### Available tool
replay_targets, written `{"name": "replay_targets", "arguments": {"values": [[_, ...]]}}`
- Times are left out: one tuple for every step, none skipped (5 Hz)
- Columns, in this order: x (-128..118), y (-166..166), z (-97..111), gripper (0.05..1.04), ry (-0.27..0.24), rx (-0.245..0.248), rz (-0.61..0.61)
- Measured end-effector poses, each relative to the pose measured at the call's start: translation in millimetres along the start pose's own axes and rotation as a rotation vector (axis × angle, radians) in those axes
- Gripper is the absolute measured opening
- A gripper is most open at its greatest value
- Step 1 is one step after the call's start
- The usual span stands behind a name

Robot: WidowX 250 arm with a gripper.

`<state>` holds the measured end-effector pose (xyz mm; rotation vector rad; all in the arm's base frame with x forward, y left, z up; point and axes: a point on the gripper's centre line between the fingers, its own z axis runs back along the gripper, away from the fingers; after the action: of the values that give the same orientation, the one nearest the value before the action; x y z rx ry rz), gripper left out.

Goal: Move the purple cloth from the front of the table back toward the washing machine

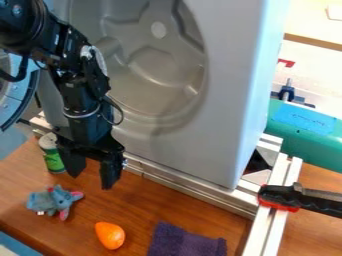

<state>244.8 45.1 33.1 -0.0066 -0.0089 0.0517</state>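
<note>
1. Where the wooden tabletop (147, 205) comes closest, one purple cloth (180, 242), folded or bunched, at the bottom of the view.
2. One orange object (110, 235), smooth and rounded, tapering at one end; lies left of the cloth, apart from it.
3. One plush toy (53, 201), grey-blue with pink details; lies on the wood near the left edge, below the gripper (92, 180) in the view.
4. Said gripper, black, two-fingered, pointing down; fingers spread well apart, nothing between them.
5. One can (52, 154), green label, upright on the tabletop, just beside the gripper in the view and partly hidden by it; contact cannot be told.
6. One clamp (294, 197), black and red, at the right, on a metal frame (180, 184).
7. One large grey panel (227, 110) with a round moulded recess, standing behind the frame's front rail.
8. One teal object (317, 147), right of the panel, bearing a blue label (304, 119).
</note>
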Motion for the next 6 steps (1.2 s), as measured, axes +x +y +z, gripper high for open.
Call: {"name": "replay_targets", "arguments": {"values": [[-3.9,-0.5,-5.8,1.003,0.023,-0.003,0.006],[-7.8,-26.9,-14.2,1.003,0.01,0.026,0.051],[-14.0,-63.0,-27.3,1.003,-0.045,-0.01,0.043],[-18.9,-96.0,-54.6,1.003,-0.028,-0.023,0.016],[-26.9,-115.4,-72.2,1.003,0.013,-0.065,0.042],[-34.5,-131.6,-80.3,1.003,0.05,-0.114,0.066]]}}
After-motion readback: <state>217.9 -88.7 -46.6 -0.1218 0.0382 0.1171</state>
